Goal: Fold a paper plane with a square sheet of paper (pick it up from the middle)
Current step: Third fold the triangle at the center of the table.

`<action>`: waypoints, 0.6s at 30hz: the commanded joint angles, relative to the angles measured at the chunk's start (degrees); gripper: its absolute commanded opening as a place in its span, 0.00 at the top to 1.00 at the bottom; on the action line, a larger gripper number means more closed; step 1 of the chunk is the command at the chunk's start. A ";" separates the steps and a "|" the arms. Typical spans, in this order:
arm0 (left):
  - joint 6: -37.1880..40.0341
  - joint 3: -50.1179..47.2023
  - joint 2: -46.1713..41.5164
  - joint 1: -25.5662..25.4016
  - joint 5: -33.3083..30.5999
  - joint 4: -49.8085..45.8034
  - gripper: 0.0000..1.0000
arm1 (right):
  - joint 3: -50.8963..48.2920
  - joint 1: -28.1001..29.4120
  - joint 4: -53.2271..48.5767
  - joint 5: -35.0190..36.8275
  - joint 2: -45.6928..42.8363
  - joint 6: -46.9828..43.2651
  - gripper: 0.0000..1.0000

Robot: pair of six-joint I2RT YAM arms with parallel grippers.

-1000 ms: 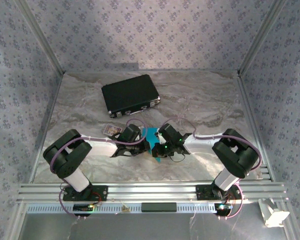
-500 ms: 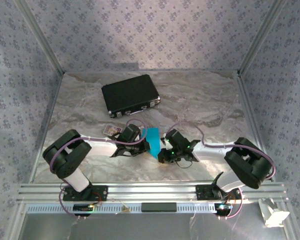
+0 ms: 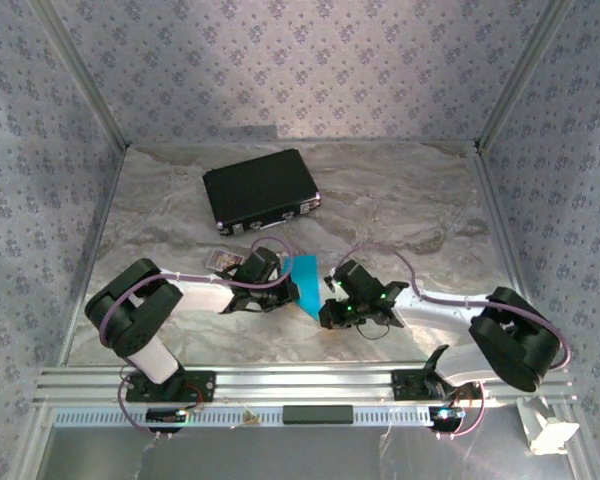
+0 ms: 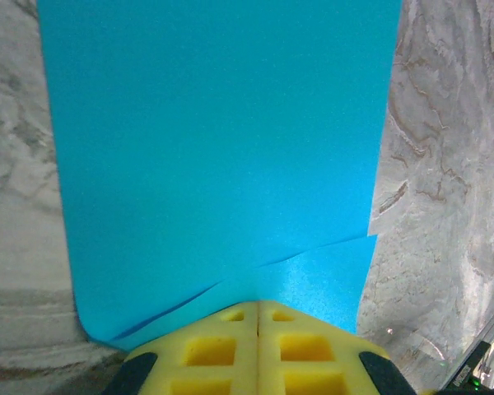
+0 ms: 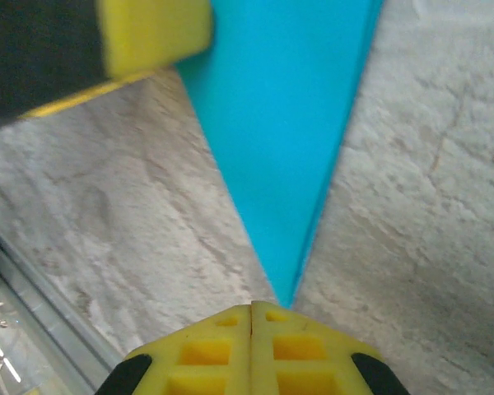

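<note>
Case (image 3: pixel 261 190): black, closed, lying flat on the far left of the table.
Card (image 3: pixel 222 258): small, white-bordered, near the case's front edge.
Table (image 3: pixel 410 200): grey marbled top.
Walls (image 3: pixel 300 60): pale floral print.

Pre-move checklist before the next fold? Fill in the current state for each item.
1. Left gripper shut at the edge of the paper: ok.
2. Right gripper shut at the paper's pointed tip: ok.
3. Paper pinched, not just pressed, by either gripper: cannot tell.
4. Folded layers flush: cannot tell. A slanted layer edge shows near the left gripper.
5. Black case and card apart from the paper: ok.
</note>
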 commanded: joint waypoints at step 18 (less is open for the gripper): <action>2.89 0.91 0.20 0.49 -0.60 -5.25 1.00 | 1.47 -2.31 6.76 -2.29 11.01 4.31 0.92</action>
